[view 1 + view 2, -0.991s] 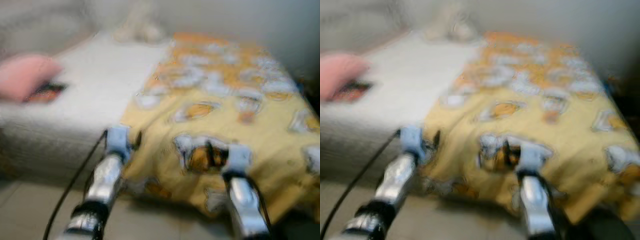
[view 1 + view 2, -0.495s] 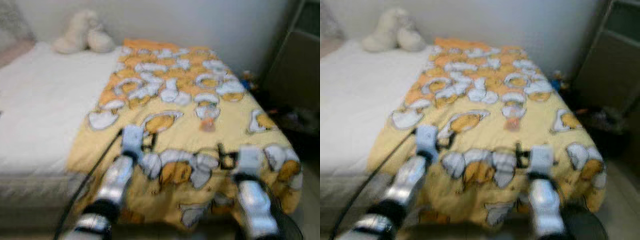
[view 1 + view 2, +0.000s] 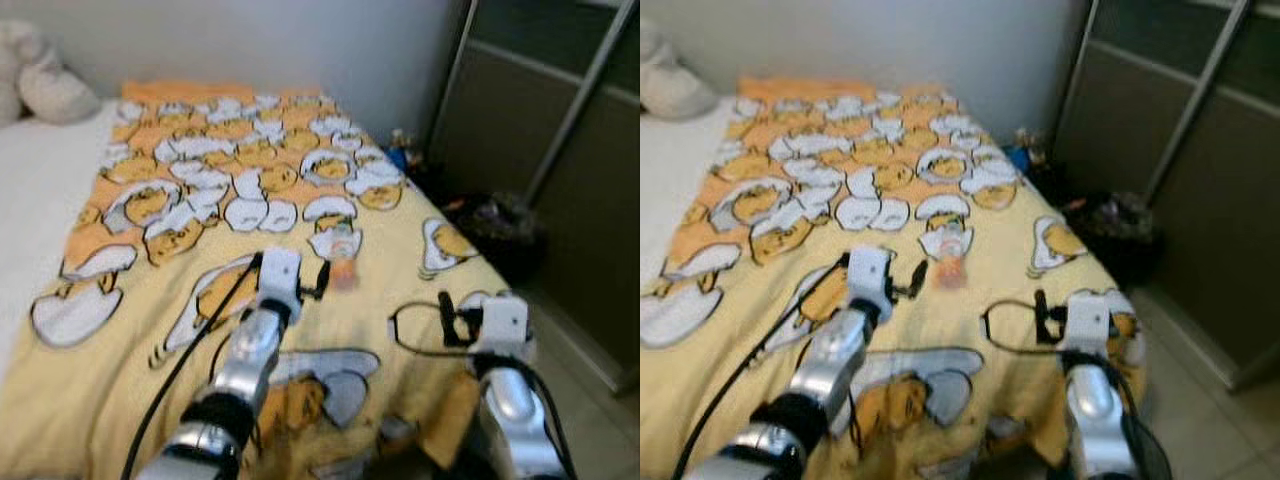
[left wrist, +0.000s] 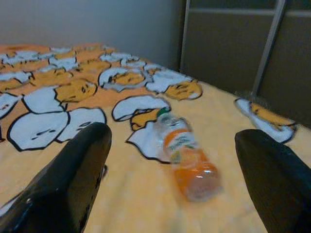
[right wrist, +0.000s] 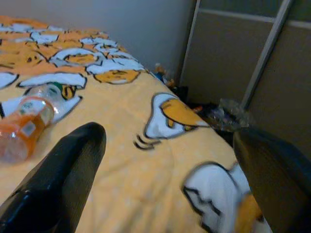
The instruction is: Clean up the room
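Bottle: a clear plastic drink bottle [image 4: 183,157] with an orange label and a green cap is lying on its side on the bedspread, its base holding orange liquid, cap pointing toward 11 o'clock in the head views [image 3: 343,262].
Left gripper: the left gripper [image 4: 170,184] is hovering well above the blanket with fingers [image 4: 68,184] spread wide and gripping nothing; the bottle is lying between them, just ahead at 12 o'clock.
Right gripper: the right gripper [image 5: 170,179] is also hanging wide open and empty, near the bed's right edge; the bottle [image 5: 26,124] is sitting off at its 10 o'clock.
Bedspread: a yellow-orange blanket [image 3: 130,330] printed with cartoon egg figures is covering the bed.
Plush toy: a cream stuffed animal [image 3: 40,85] is resting at 10 o'clock by the wall.
Sliding door: a dark panelled wardrobe door [image 3: 560,140] is standing at 2 o'clock, with blurred dark clutter [image 3: 495,225] on the floor before it.
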{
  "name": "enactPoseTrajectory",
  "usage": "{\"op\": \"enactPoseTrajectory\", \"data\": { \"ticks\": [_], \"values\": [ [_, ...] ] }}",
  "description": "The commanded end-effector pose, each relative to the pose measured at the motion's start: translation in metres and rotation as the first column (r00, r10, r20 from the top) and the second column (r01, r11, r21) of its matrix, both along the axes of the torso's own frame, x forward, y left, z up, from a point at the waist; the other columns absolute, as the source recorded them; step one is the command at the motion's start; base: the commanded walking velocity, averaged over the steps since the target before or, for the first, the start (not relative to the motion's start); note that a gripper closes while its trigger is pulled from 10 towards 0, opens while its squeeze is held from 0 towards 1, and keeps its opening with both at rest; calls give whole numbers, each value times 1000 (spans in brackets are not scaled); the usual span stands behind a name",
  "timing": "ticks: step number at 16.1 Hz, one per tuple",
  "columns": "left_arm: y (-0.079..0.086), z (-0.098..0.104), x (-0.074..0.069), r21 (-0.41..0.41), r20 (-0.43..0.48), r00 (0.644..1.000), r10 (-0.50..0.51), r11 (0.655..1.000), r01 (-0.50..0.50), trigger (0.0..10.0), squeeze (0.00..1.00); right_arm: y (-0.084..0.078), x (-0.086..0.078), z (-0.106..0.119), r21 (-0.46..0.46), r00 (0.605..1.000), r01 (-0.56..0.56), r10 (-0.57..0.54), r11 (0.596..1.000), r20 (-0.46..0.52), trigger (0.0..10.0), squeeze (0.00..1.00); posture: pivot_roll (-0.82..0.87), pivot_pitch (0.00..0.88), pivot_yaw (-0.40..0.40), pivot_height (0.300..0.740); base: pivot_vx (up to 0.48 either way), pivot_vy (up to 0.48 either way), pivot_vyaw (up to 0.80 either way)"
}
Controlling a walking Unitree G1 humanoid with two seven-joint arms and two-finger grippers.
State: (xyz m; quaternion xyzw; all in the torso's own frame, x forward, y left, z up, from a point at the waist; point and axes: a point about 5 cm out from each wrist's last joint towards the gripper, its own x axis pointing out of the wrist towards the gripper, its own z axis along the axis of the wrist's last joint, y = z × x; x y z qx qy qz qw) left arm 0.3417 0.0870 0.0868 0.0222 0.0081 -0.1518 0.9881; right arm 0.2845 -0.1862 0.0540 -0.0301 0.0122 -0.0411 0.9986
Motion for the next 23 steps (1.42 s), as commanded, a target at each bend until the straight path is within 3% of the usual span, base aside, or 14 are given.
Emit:
{"op": "enactPoseTrajectory", "data": {
  "ticks": [1,3,5,8,12,13,15,20,23],
  "values": [
    [-13,-1,-1,4,-19,999,-34,999,35,10000,0,-2,-3,1,-22,1000,-6,6,1000,6,10000,0,25,0,6,740,480,0,0],
    [-41,4,-4,-4,-8,994,-111,994,111,10000,0,-1,-7,-2,-15,1000,-7,7,1000,-5,10000,0,11,0,4,740,480,0,0],
    [-58,10,-2,-5,-18,991,-130,992,130,10000,0,-2,-13,-4,-20,1000,-5,5,1000,-13,10000,0,-11,0,7,740,480,0,0],
    [-71,24,14,88,-78,995,-66,993,73,10000,0,-5,-36,-9,-31,999,-5,4,1000,-34,10000,0,-57,0,9,740,160,0,0],
    [-78,45,26,125,-51,997,-54,990,60,10000,0,2,-75,-12,-45,997,-32,29,998,-73,10000,0,-137,95,4,740,0,0,0],
    [-75,53,32,144,-54,999,-5,990,13,10000,0,15,-97,-11,-53,993,-75,70,996,-92,10000,0,-186,155,11,740,0,0,0],
    [-64,54,38,156,-79,994,70,986,-57,10000,0,21,-123,-11,-35,989,-62,57,997,-135,10000,0,-217,208,14,740,0,0,0],
    [-51,49,40,227,-77,987,142,966,-121,10000,0,25,-163,-6,-34,976,-33,25,999,-214,10000,0,-275,295,15,740,0,0,0],
    [-23,50,47,265,-55,958,282,929,-258,10000,0,27,-184,-1,-35,963,-29,18,999,-269,10000,0,-303,334,-4,740,0,0,0]
  ]
}}
